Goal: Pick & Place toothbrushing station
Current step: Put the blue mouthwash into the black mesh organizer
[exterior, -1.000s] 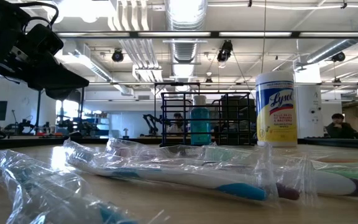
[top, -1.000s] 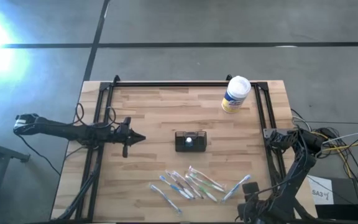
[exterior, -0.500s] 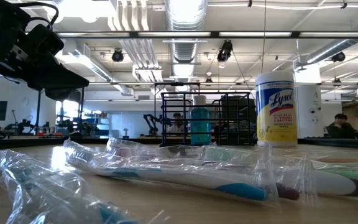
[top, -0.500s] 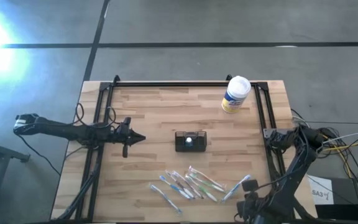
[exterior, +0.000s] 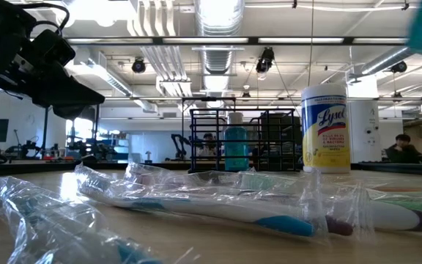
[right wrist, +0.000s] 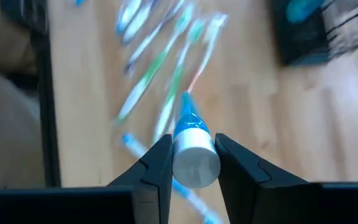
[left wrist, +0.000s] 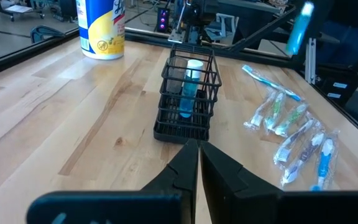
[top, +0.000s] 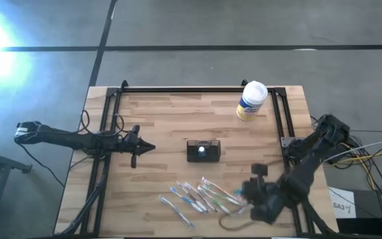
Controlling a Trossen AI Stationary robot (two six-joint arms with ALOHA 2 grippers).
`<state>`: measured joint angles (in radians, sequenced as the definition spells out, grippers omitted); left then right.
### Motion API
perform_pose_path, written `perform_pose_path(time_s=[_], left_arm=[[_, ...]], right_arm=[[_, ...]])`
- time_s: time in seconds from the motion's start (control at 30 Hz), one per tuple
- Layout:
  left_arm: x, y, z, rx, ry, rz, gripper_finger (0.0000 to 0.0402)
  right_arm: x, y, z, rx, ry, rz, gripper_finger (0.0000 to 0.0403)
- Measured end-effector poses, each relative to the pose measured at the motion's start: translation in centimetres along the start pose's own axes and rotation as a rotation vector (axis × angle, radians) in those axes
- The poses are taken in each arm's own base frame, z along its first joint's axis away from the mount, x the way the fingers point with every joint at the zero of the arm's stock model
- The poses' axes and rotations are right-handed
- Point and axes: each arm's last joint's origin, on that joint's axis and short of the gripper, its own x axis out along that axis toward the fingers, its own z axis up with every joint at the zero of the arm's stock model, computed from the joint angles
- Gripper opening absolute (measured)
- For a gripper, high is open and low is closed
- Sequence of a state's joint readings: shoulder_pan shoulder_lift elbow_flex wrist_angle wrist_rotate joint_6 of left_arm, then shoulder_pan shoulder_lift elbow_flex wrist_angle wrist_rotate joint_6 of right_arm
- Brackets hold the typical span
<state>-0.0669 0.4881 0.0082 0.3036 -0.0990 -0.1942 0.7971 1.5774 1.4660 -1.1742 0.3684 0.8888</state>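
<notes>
Black wire toothbrushing station (top: 203, 151) mid-table looks light, rigid, best pinched by its top rim; right gripper (right wrist: 195, 163) clamps a small blue bottle, left gripper (left wrist: 199, 163) pinched together, empty.

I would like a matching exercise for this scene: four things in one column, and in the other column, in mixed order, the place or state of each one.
Things
1. toothbrushing station
2. wipes canister
3. left gripper
4. right gripper

Places or states
A. shut on a blue and white bottle, above the table's near right part
B. shut and empty, pointing at the station from the table's left side
C. stands at the table's far right corner
D. stands in the middle of the table, a blue item inside it

Pairs: 1-D, 2-C, 3-B, 4-A
</notes>
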Motion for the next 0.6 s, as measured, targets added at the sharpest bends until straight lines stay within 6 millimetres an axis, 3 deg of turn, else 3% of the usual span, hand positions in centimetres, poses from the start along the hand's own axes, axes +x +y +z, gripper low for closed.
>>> perform_pose_path(time_s=[0.37,0.6], left_arm=[[0.0,0.0,-0.1,0.006,0.008,0.001,0.0023],[0.0,0.0,-0.1,0.014,0.009,0.001,0.0023]], right_arm=[[-2.2,-8.6,7.8,0.004,-0.042,-0.079,0.0092],[-2.4,-12.1,11.2,-0.089,-0.036,-0.093,0.0093]])
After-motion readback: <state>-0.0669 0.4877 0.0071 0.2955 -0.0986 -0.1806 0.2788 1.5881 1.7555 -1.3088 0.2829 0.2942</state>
